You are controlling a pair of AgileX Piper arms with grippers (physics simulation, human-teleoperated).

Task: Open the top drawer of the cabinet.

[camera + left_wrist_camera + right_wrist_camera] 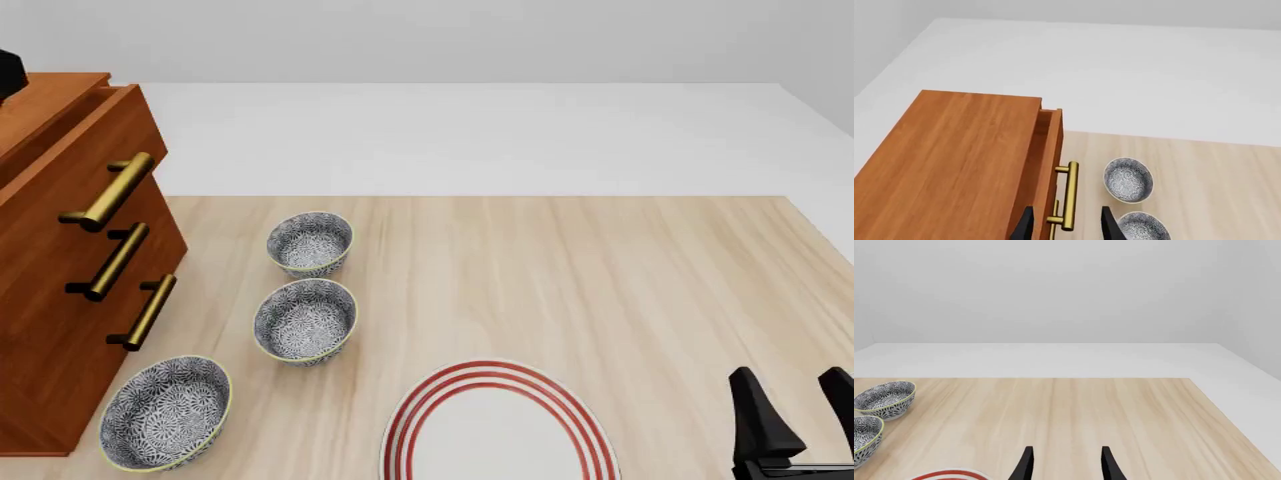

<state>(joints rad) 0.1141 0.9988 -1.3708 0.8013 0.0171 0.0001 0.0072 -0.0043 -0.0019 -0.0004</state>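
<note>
Brass handle (1069, 195) of top drawer (1049, 150) below open left hand (1067, 227) fingers.

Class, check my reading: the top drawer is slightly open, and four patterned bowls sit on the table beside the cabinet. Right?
Not quite: the front view shows three patterned bowls, not four. The top drawer is indeed slightly open, beside them on the table with the cabinet.

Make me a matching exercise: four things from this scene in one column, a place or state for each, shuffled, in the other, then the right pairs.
1. top drawer
2. plate
3. left gripper
4. right gripper

A. open, above bare table at the near right
B. pulled out slightly
C. open, up above the cabinet
D. red-ringed, at the near table edge

Pairs: 1-B, 2-D, 3-C, 4-A
</note>
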